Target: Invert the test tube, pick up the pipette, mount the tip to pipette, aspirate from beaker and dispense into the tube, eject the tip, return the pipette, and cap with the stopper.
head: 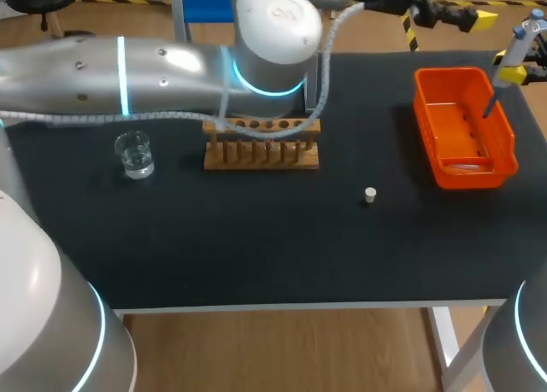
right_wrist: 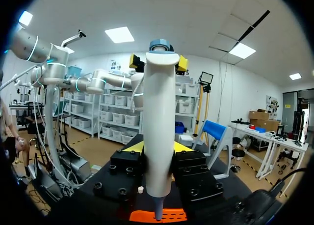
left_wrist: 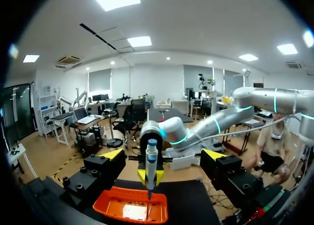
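My right gripper (head: pixel 513 72) (right_wrist: pixel 157 147) is shut on the white pipette (head: pixel 523 35) (right_wrist: pixel 158 127), held upright over the far right end of the orange bin (head: pixel 466 127) (right_wrist: pixel 157 216), its thin lower end pointing into the bin. My left gripper (head: pixel 468 18) (left_wrist: pixel 163 156) stands wide open at the back right, facing the pipette (left_wrist: pixel 151 166) with nothing between its fingers. A small white stopper (head: pixel 370 196) lies on the black mat. The glass beaker (head: pixel 135 155) holds clear liquid at the left. I cannot make out a tube in the wooden rack (head: pixel 261 146).
My left arm stretches across the back of the table above the rack, its cable hanging over the rack's top. A pale item lies inside the orange bin. The black mat (head: pixel 256 238) covers the table to its front edge.
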`<action>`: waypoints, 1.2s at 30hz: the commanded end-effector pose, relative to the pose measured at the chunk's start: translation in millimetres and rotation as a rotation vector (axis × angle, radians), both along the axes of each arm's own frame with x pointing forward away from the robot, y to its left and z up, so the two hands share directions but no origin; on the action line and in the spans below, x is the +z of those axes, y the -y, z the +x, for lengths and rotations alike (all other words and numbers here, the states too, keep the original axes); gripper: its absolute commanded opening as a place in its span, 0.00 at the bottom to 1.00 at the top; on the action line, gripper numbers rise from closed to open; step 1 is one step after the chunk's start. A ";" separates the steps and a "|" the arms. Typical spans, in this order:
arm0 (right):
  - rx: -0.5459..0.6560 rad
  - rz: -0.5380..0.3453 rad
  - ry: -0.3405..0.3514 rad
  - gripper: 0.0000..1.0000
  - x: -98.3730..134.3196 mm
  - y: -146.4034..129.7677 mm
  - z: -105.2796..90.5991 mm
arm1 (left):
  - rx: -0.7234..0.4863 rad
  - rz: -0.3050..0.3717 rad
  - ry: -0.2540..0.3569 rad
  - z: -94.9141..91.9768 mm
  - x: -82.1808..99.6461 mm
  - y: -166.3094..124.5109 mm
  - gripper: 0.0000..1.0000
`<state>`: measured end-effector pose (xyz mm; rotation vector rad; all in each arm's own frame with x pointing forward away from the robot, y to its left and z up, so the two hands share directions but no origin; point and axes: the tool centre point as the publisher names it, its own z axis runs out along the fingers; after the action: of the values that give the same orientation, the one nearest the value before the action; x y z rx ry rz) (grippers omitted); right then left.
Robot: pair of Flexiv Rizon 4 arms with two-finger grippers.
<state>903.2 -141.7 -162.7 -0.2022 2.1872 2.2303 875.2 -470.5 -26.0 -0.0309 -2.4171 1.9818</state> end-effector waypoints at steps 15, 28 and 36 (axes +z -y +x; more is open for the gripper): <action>0.001 -0.004 0.000 0.00 1.0 0.8 -0.1 | 0.135 -0.318 -0.010 -58.7 -32.6 -99.4 1.00; 0.001 -0.004 0.000 0.00 1.0 0.8 -0.1 | 0.188 -0.356 -0.017 -73.5 -54.5 -151.0 1.00; 0.001 -0.004 0.000 0.00 1.0 0.8 -0.1 | 0.205 -0.383 0.000 -76.2 -67.9 -183.0 1.00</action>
<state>903.2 -141.7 -162.6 -0.2020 2.1872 2.2301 805.2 -313.9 -88.9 0.2599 -2.3863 2.1802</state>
